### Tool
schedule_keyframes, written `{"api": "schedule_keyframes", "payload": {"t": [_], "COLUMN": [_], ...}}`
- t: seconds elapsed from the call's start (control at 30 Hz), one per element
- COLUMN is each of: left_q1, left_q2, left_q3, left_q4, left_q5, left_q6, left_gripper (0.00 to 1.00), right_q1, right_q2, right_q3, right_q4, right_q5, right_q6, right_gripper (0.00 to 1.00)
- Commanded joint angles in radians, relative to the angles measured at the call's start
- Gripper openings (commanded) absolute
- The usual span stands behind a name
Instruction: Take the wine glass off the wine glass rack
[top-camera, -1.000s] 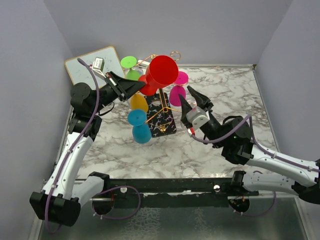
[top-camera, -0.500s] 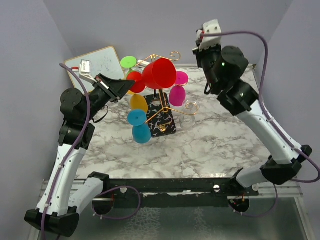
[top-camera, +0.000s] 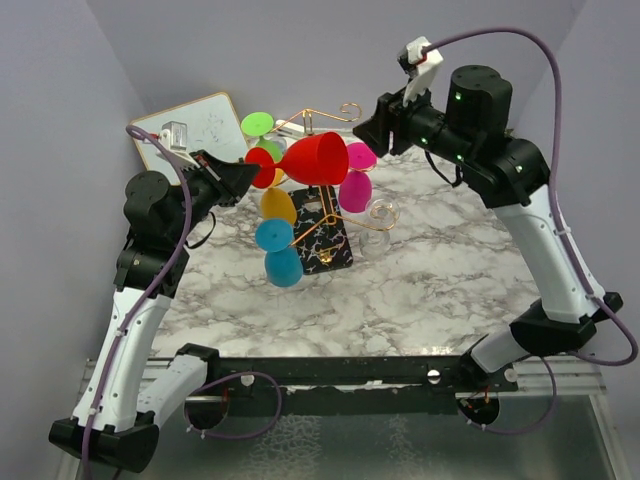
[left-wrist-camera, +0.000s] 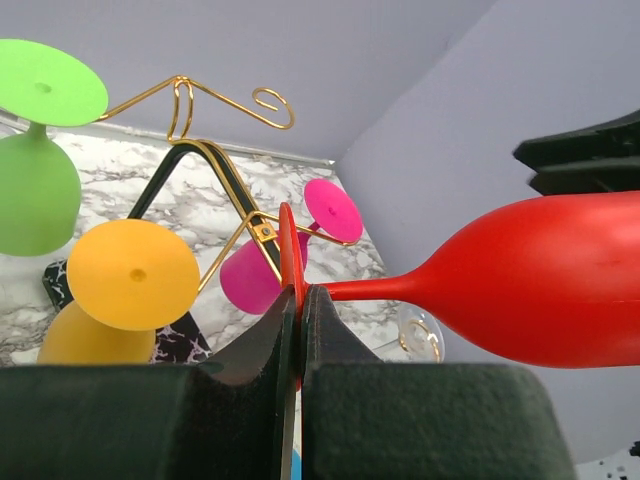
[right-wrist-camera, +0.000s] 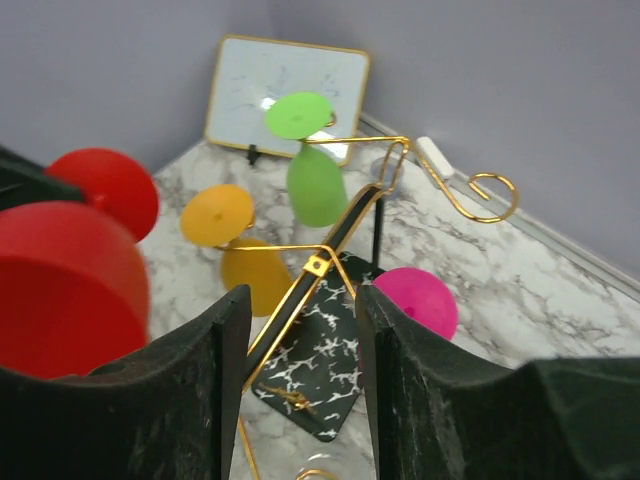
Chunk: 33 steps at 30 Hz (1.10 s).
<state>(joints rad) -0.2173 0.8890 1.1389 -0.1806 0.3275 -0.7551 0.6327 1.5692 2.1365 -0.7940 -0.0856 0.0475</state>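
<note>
The red wine glass (top-camera: 318, 160) lies on its side in the air beside the top of the wine glass rack (top-camera: 320, 115), bowl pointing right. My left gripper (top-camera: 250, 172) is shut on its flat foot (left-wrist-camera: 289, 255). The stem and bowl (left-wrist-camera: 540, 275) stretch to the right. The foot sits close to a gold arm (left-wrist-camera: 245, 232); I cannot tell if they touch. My right gripper (top-camera: 365, 132) hangs open high on the rack's right, near the bowl's rim. Between its fingers (right-wrist-camera: 302, 295) I see only the rack's post (right-wrist-camera: 350, 225) and black veined base (right-wrist-camera: 320, 370), far below.
Green (top-camera: 258, 125), orange (top-camera: 278, 205), blue (top-camera: 274, 236) and magenta (top-camera: 355, 190) glasses hang on the rack. A clear glass (top-camera: 380, 212) hangs on its lower right arm. A whiteboard (top-camera: 200, 125) leans in the back left corner. Walls close in the marble table (top-camera: 450, 270) on three sides.
The right arm, already high above the table, moved behind the rack, then swung its gripper down toward it. The red glass tipped from facing up to lying sideways, still in the left gripper.
</note>
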Motion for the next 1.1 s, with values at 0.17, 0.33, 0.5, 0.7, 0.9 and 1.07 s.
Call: {"api": "schedule_keyframes", "payload": {"t": [0.17,0.33,0.5,0.7,0.9,1.07], "left_q1": [0.003,0.003,0.003,0.003,0.003,0.003], "left_q2": [-0.008,-0.009,-0.005,-0.004,0.001,0.005], "left_q3": [0.026,0.010,0.007,0.009,0.008,0.010], "left_q4": [0.014,0.058,0.087,0.093,0.100,0.101], "left_q5": [0.015,0.057,0.090,0.092,0.100,0.104], "left_q6": [0.073,0.055,0.041,0.040,0.036,0.034], "left_gripper": [0.00,0.00,0.00,0.00,0.00,0.00], "right_q1": [-0.008,-0.007,-0.007,-0.007,-0.007,-0.007], "right_q2": [-0.176,-0.170,-0.153,-0.131,-0.098,-0.061], "right_q3": [-0.134,-0.162,-0.174,-0.166,-0.151,-0.127], "right_q4": [0.043,0.069,0.092,0.106,0.111,0.105], "right_q5": [-0.229,-0.343,-0.394,-0.430,-0.441,-0.444], "right_q6": [0.095,0.106,0.115,0.125,0.141,0.151], "right_gripper": [0.47,0.44,0.41,0.40,0.34,0.20]}}
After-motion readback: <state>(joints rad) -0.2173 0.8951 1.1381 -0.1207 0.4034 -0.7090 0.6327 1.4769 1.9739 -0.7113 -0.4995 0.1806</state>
